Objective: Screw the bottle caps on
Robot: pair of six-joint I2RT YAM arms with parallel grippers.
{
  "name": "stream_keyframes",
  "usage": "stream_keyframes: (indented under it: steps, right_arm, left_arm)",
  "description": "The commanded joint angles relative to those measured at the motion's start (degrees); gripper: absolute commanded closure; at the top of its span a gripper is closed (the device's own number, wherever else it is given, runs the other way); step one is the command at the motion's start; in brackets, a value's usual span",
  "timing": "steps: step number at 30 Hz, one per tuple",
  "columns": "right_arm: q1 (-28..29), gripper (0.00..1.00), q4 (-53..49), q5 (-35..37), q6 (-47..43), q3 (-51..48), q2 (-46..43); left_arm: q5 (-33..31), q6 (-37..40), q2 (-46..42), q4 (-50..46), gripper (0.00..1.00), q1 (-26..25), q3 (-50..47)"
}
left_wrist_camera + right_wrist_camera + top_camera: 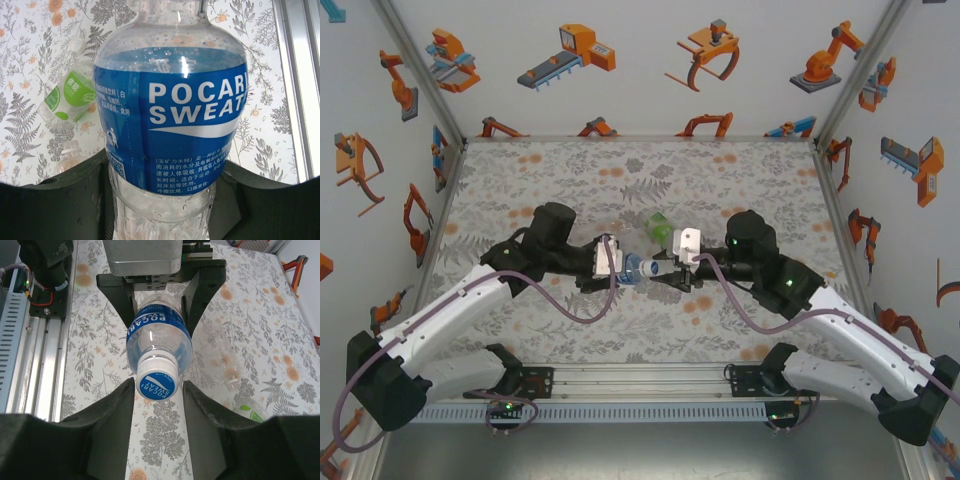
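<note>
Walls [650, 70]: white, printed with orange robot drawings.
Tablecloth [740, 180]: grey ferns, pale orange blotches.
Frame [422, 68]: aluminium corner posts.

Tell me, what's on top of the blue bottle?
A white cap with blue writing sits on the blue bottle's mouth. The neck threads under it are covered, so how far it is screwed on can't be seen.

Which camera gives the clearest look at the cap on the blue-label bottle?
Right wrist: the cap faces the lens, printed top readable, between the fingers of the right pincer. Top external shows the blue-label bottle small between the arms, cap too small to judge. Left wrist shows its label and body; the neck is cut off.
</note>
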Motion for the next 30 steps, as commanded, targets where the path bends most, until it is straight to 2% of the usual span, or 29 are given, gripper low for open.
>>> stream_keyframes:
  steps: [1, 4, 7, 10, 12, 14, 17, 20, 22, 25, 26, 29, 30]
  right_arm:
    - [-0.13, 0.63, 3.49, -0.55, 1.49, -0.73, -0.21]
    - [-0.09, 0.73, 4.96, -0.75, 5.24, -1.09, -0.17]
    - [0.00, 0.84, 9.70, 1.25, 17.36, -2.81, -0.52]
    - [0.91, 0.93, 14.21, 7.07, 35.54, -4.68, -0.70]
    - [1.79, 1.00, 14.47, 14.52, 50.60, -4.60, -0.29]
    - [1.95, 1.00, 12.14, 20.41, 65.99, -3.34, 0.73]
    - [2.02, 1.00, 2.33, 26.19, 87.66, 0.31, 3.15]
    - [2.00, 1.00, -0.43, 26.87, 100.39, 0.85, 4.92]
    - [2.06, 1.00, 1.21, 26.86, 102.79, 0.42, 5.46]
    - [2.01, 0.98, 0.58, 27.16, 99.97, 1.91, 6.11]
    - [2.00, 0.93, 1.15, 27.02, 97.59, 2.28, 6.09]
    - [2.02, 0.69, 0.94, 26.07, 89.95, 3.59, 5.15]
    - [2.02, 0.63, 0.25, 26.11, 86.27, 4.42, 4.48]
  left_arm:
    - [2.13, 1.21, -1.19, -0.40, 1.00, -0.27, 0.72]
    - [2.04, 1.16, -1.07, -0.40, 1.00, -0.28, 0.75]
    - [1.62, 0.99, -0.93, -0.40, 1.00, -0.27, 0.83]
    - [0.70, 0.84, -1.07, -0.36, 1.00, -0.26, 0.79]
    - [0.07, 0.60, -0.87, 0.02, 1.00, -0.28, 0.79]
    - [-0.17, 0.57, -0.69, 0.12, 1.00, -0.27, 0.84]
    - [-0.30, 0.37, -0.47, 0.20, 1.00, -0.33, 0.81]
    - [-0.16, 0.37, -0.24, 0.23, 1.00, -0.29, 1.01]
    - [-0.13, 0.29, -0.06, 0.26, 1.00, -0.34, 1.09]
    - [-0.05, 0.14, 0.21, 0.29, 1.00, -0.30, 1.10]
    - [0.03, 0.18, 0.17, 0.22, 1.00, -0.35, 1.10]
    - [-0.06, 0.18, 0.02, 0.21, 1.00, -0.37, 1.04]
    - [-0.06, 0.19, -0.04, 0.22, 1.00, -0.38, 1.01]
